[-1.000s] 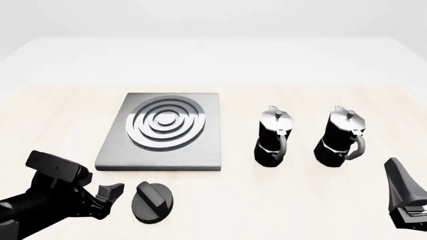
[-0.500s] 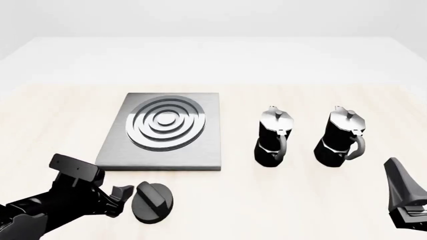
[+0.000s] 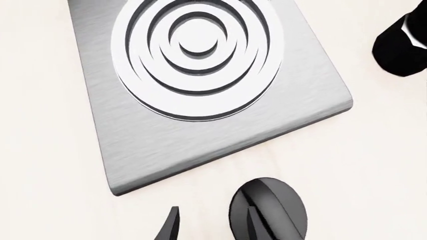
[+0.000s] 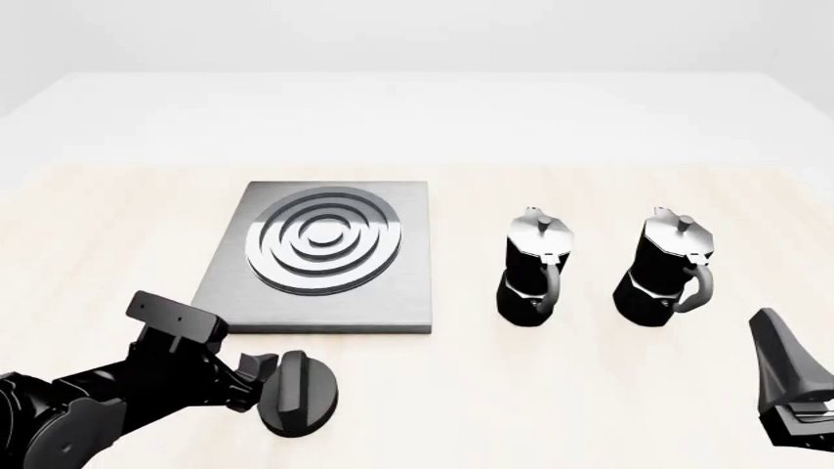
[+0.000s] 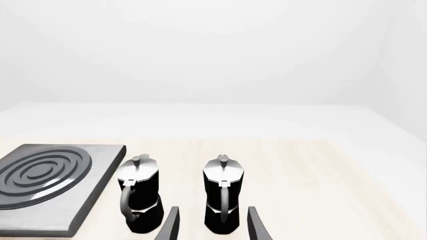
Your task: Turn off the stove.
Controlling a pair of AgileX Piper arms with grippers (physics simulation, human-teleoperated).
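Left gripper (image 4: 261, 376) is at the round black ridged knob (image 4: 299, 392), which sits on the pale wood table (image 4: 587, 391) near its front edge, just in front of the stove slab's front edge. Fingers spread; in the left wrist view one fingertip (image 3: 169, 227) is beside the knob and the other overlaps the ridge. Contact unclear from these angles. Ridge's long axis runs roughly front-to-back.

Stove (image 4: 319, 256): flat square brushed grey metal slab, raised concentric silver rings, left of table centre.

Right gripper (image 5: 210, 225) is well apart at the table's front right, fingers spread, holding nothing, facing two glossy black-and-silver moka pots (image 4: 536, 266). Left arm is nearer.
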